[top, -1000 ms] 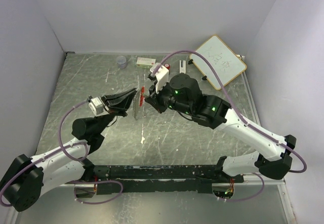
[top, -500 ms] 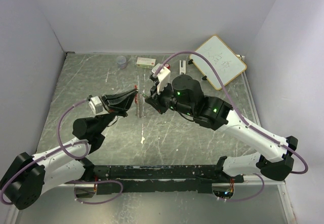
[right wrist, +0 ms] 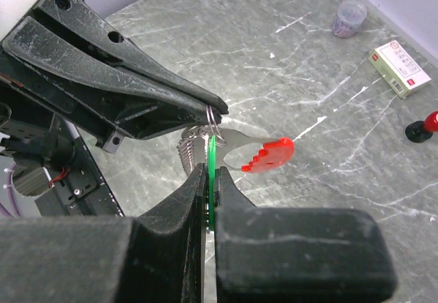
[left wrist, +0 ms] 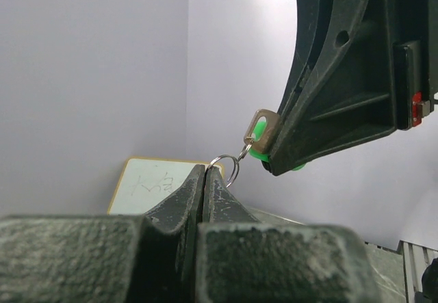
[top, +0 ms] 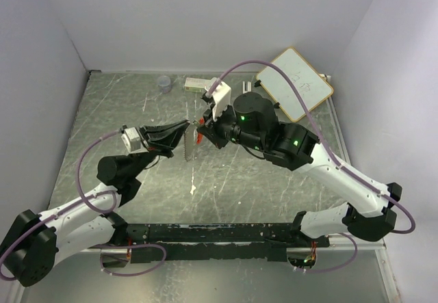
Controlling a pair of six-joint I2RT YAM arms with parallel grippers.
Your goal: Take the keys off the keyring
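Left end effector (top: pixel 185 126): fingers pressed together, nipping the small loop of the keyring (right wrist: pixel 187 154) at their very tips; held up above the surface (top: pixel 116 104).
Keyring: in the air between the two end effectors; in the top view its ribbed grey strand dangles toward 6 o'clock from the left tips.
Green key (right wrist: pixel 212 149): edge-on between the right fingers, touching both, just beside the loop.
Red key (right wrist: pixel 268 154): juts flat from the loop; in the right wrist view its red head points to 3 o'clock, just beside the right tips.
Right end effector (top: pixel 201 132): pinching the green key; sits at 3 o'clock of the left one, with the tips of the two nearly meeting.
Far edge of the surface: clear cup (top: pixel 163 83) at 11 o'clock of the end effectors, white box (top: pixel 197 83) at 12 o'clock, whiteboard (top: pixel 295 83) at 2 o'clock.
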